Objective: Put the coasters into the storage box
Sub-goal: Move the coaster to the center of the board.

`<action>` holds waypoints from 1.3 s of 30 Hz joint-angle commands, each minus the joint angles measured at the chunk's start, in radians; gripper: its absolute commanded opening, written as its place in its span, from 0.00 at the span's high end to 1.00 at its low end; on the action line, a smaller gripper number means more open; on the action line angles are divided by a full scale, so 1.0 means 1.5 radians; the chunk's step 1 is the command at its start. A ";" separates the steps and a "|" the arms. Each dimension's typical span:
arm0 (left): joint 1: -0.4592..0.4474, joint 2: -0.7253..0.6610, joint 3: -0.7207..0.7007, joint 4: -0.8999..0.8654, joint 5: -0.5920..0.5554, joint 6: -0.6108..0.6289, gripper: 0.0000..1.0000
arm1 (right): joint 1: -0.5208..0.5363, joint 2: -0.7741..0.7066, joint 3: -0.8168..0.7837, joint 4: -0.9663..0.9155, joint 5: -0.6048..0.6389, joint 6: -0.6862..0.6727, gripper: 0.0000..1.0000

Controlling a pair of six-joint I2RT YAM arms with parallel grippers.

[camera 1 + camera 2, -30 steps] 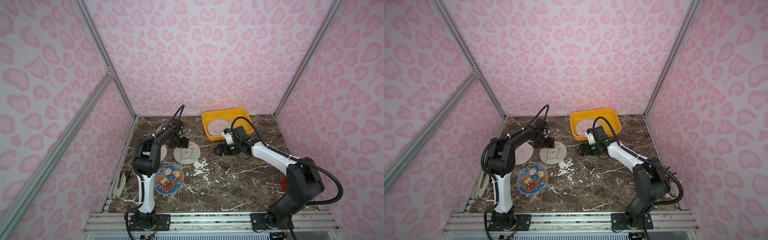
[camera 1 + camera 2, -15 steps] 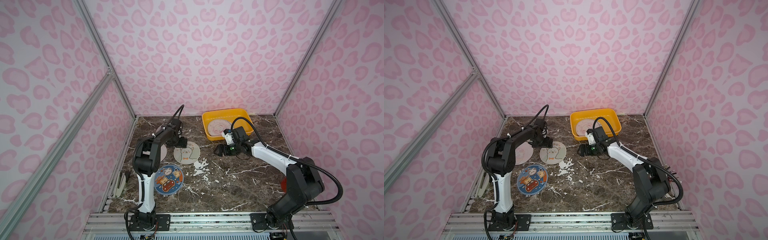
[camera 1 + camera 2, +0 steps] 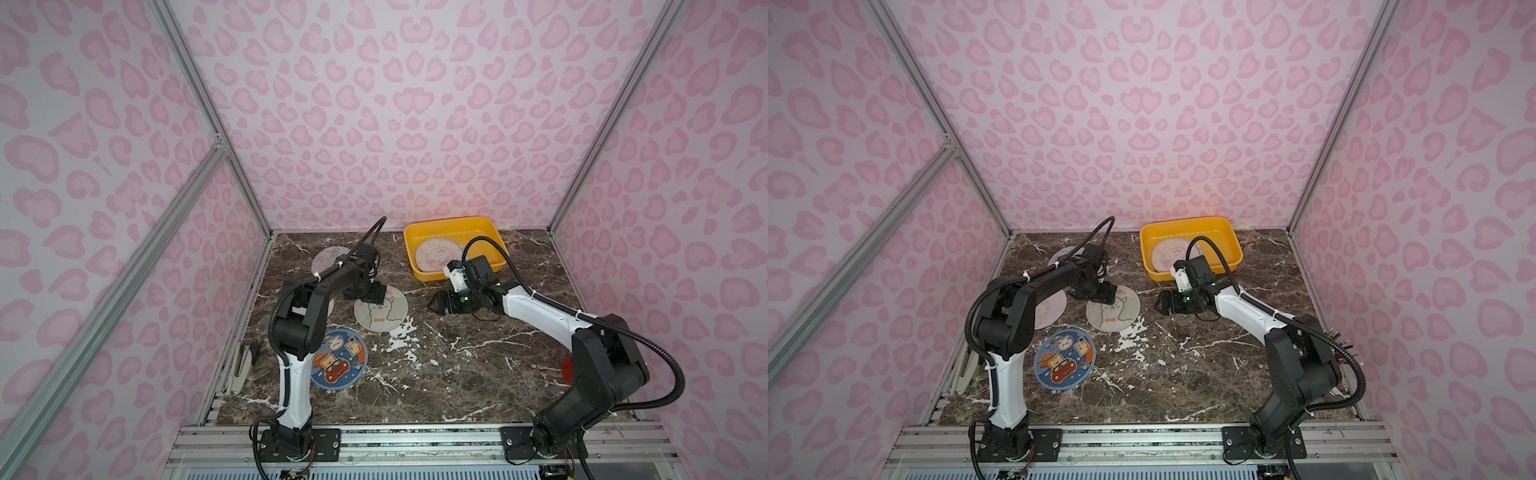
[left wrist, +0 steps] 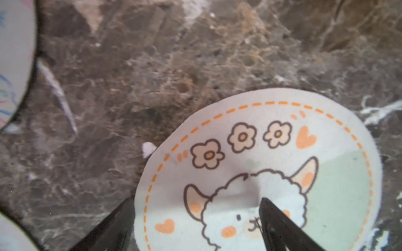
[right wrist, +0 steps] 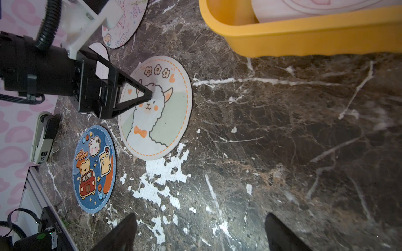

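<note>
Bench [image 3: 457, 374]: dark marble, carries everything.

Storage box [image 3: 424, 274]: at the far side, right of centre. We see one pale pink coaster [image 3: 436, 253] lying inside. It may rest on another, but the view is too partial to say.

Progress, as we judge it: at least one in, four outside the box.
- alpaca coaster [image 3: 382, 313], mid-bench, nearest the box
- blue coaster [image 3: 338, 359], near the left arm's base
- pale coaster [image 3: 1050, 311], partly under the left arm
- scribble-print coaster [image 3: 328, 257], by the far wall

Left hand [image 4: 196, 202]: spread across the alpaca coaster's edge, one finger over its face, the other just beyond its rim. It grips nothing.

Right hand [image 5: 200, 217]: released and empty over bare bench, near the box.
</note>
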 commanded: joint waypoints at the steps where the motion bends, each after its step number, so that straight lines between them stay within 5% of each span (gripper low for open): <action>1: -0.029 0.016 -0.047 -0.068 0.123 -0.048 0.09 | 0.001 -0.002 -0.009 0.011 -0.001 0.003 0.07; 16: -0.171 -0.055 -0.122 -0.034 0.168 -0.169 0.09 | -0.001 -0.001 -0.063 0.028 0.018 0.016 0.09; 26: -0.143 -0.149 -0.169 0.034 0.095 -0.198 0.09 | -0.007 0.062 -0.041 0.021 0.050 0.012 0.26; 39: -0.141 -0.115 -0.158 0.113 0.101 -0.203 0.17 | -0.005 0.124 -0.016 0.028 0.078 0.025 0.34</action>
